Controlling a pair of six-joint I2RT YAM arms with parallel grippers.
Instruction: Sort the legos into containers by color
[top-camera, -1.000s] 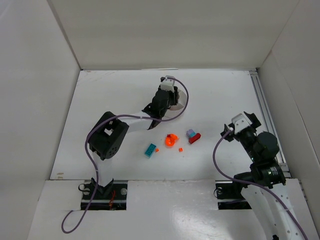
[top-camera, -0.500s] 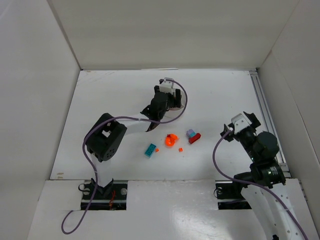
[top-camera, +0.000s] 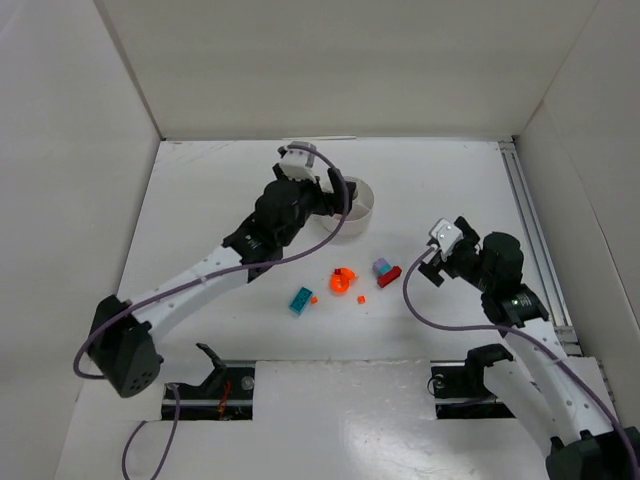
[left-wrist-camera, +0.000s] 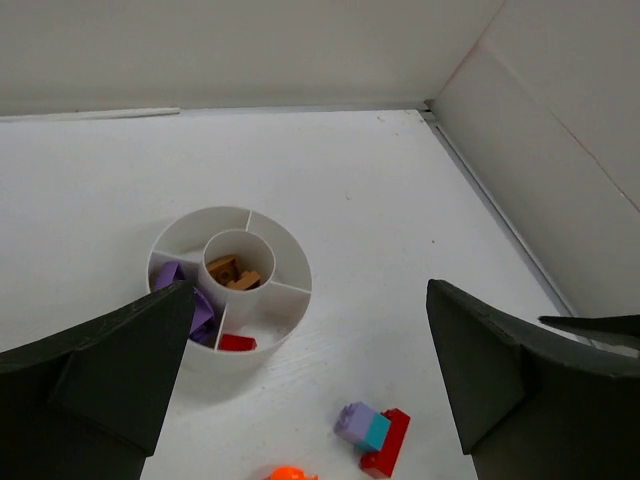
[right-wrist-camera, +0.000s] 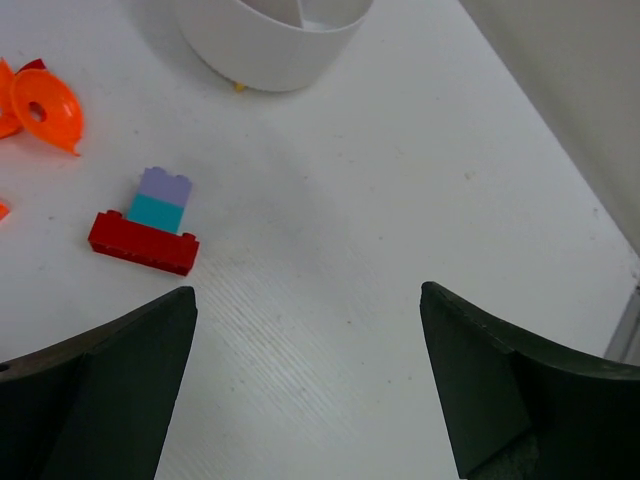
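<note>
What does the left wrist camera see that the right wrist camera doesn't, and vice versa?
Left wrist only: what lies inside the white dish: brown pieces in the central well, purple pieces and a red piece in outer wedges. Right wrist only: the orange piece in full. Both: the dish itself and the lilac, teal and red stack lying outside it.

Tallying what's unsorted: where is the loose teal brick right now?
Top view: the teal brick lies loose on the table, left of centre, just left of the tiny orange piece.
</note>
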